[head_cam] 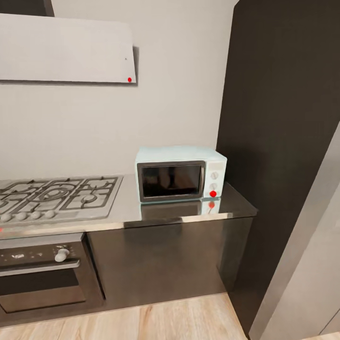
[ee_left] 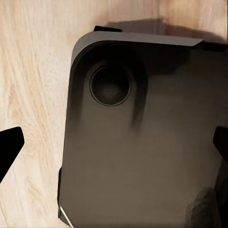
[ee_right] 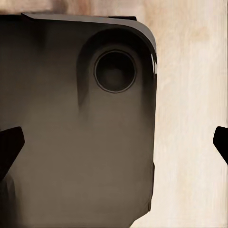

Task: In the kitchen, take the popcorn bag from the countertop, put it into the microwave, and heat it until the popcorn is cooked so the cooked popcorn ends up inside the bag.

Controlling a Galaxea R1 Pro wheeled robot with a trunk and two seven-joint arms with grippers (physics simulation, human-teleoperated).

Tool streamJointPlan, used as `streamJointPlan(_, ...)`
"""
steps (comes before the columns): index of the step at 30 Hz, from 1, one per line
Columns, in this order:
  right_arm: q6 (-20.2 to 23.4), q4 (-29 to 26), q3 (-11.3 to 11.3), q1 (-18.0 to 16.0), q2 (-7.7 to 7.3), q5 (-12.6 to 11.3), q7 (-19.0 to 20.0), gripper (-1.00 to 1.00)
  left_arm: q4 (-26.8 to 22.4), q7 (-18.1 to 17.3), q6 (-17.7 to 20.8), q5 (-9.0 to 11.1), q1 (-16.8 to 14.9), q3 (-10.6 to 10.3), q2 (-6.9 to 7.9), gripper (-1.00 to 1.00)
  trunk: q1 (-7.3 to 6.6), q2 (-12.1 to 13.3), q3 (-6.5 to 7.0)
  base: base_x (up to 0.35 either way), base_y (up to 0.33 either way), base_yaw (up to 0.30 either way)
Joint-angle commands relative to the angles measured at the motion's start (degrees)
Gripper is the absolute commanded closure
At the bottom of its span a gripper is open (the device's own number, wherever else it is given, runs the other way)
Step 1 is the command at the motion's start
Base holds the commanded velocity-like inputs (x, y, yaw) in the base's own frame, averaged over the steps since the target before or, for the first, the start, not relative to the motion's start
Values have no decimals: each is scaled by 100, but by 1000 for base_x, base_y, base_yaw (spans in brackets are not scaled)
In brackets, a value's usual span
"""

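Steel-grey countertop (head_cam: 156, 215) carries microwave (head_cam: 181, 173); gas hob (head_cam: 56, 196).

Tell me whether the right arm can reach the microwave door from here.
Probably not yet. The right gripper hangs open over the robot's base and floor, while the microwave sits shut on the countertop.

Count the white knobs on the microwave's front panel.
2: both on the microwave right-hand panel, upper knob directly above lower knob, with the red dot beneath them.
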Motion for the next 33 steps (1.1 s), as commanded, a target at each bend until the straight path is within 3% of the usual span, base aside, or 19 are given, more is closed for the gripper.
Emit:
streamJointPlan(1,-20,2,-2,-1,0,-5,2,-100,0,2,-16,43,-1,3,-1,-100,2,-2,-4,224,-175,0)
streamJointPlan(10,-20,2,-13,-1,-9,-25,-5,-100,0,2,-22,43,-1,3,-1,-100,2,-2,-4,164,-140,20)
streamJointPlan(26,-20,2,-13,-1,-17,-20,-3,-100,0,2,-23,43,-1,3,-1,-100,2,-2,-4,4,-4,256)
streamJointPlan(33,-25,2,-13,-1,-18,-17,0,-100,0,4,-23,43,-1,3,-1,-100,2,-2,-4,0,-1,39)
